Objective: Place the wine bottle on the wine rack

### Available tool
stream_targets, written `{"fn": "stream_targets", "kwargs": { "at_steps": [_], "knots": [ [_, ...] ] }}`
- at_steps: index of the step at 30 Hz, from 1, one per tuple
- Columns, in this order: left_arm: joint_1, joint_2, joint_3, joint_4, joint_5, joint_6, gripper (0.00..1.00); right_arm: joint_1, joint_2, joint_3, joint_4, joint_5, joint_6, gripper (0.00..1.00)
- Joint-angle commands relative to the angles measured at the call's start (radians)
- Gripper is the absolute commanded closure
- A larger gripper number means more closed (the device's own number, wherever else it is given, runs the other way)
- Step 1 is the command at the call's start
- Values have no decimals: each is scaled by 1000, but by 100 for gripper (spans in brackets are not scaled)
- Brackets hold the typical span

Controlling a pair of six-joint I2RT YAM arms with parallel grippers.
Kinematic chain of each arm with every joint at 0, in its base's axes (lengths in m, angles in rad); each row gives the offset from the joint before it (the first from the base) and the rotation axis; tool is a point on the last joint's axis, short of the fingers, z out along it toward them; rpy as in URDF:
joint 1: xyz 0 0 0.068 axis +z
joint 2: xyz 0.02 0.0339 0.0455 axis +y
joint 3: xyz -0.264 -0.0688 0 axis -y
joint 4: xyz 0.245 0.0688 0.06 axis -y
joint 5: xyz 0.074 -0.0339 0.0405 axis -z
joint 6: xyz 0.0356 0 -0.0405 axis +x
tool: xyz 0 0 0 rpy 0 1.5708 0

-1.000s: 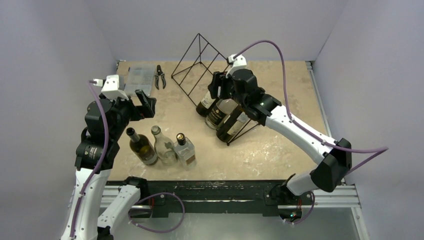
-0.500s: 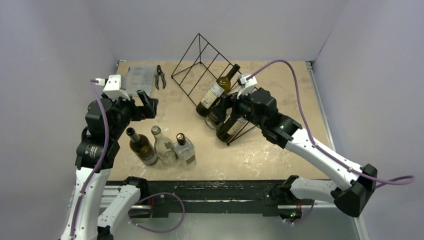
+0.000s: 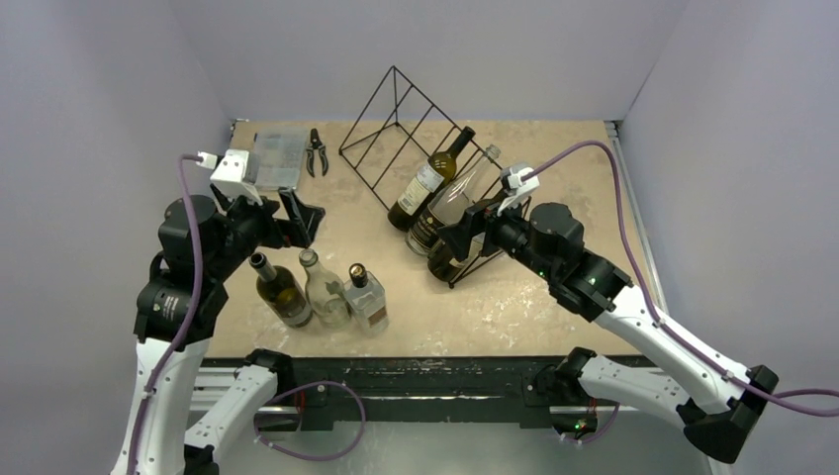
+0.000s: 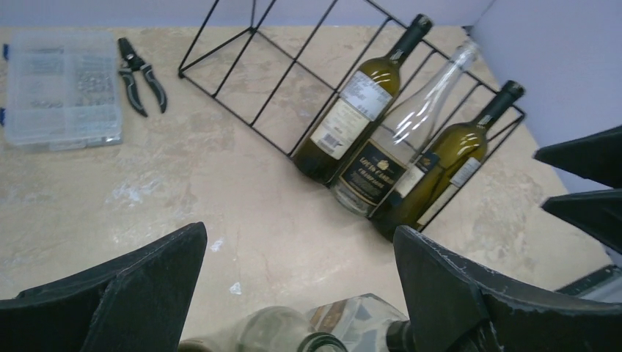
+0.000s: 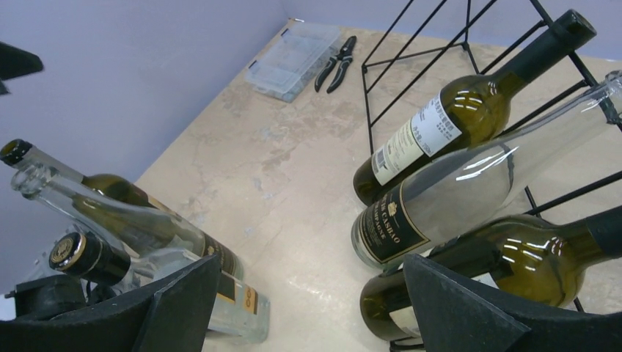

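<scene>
The black wire wine rack (image 3: 367, 109) stands at the back middle of the table. Three wine bottles lie on its right slots: a green one (image 3: 427, 183), a clear one (image 3: 453, 201) and a dark green one (image 3: 447, 262). Three more bottles stand at the front left: a dark one (image 3: 280, 290), a clear one (image 3: 324, 289) and a square clear one (image 3: 366, 294). My right gripper (image 3: 457, 236) is open and empty, just in front of the racked bottles (image 5: 455, 194). My left gripper (image 3: 302, 220) is open and empty, above and behind the standing bottles (image 4: 293, 337).
A clear plastic parts box (image 3: 277, 158) and black pliers (image 3: 317, 150) lie at the back left, beside the rack. Purple walls close in the table on three sides. Bare tabletop (image 3: 356, 228) lies between the standing bottles and the rack.
My right arm has pulled back from the rack toward the near right, uncovering the three racked bottles. My left gripper has shifted slightly right.
</scene>
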Motion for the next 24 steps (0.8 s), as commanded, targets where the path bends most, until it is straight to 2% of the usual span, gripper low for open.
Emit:
{"fn": "stream_targets", "kwargs": {
  "at_steps": [1, 5, 9, 13, 17, 24],
  "knots": [
    [-26, 26, 142, -90, 174, -13, 0, -2, -16, -10, 1, 11, -5, 1],
    [-70, 47, 220, -186, 193, -21, 0, -4, -7, -9, 14, -14, -6, 1],
    [-94, 20, 232, -211, 149, -27, 0, -2, 11, 10, 30, -59, -22, 1],
    [-94, -3, 240, -219, 96, -29, 0, 17, 55, 46, 65, -195, -1, 1],
    [-93, -43, 231, -219, 7, -34, 0, 174, 107, 83, 109, -131, -3, 1],
    [-93, -172, 211, -280, -271, -11, 0, 380, 210, 152, 196, -51, -13, 1]
  ]
}}
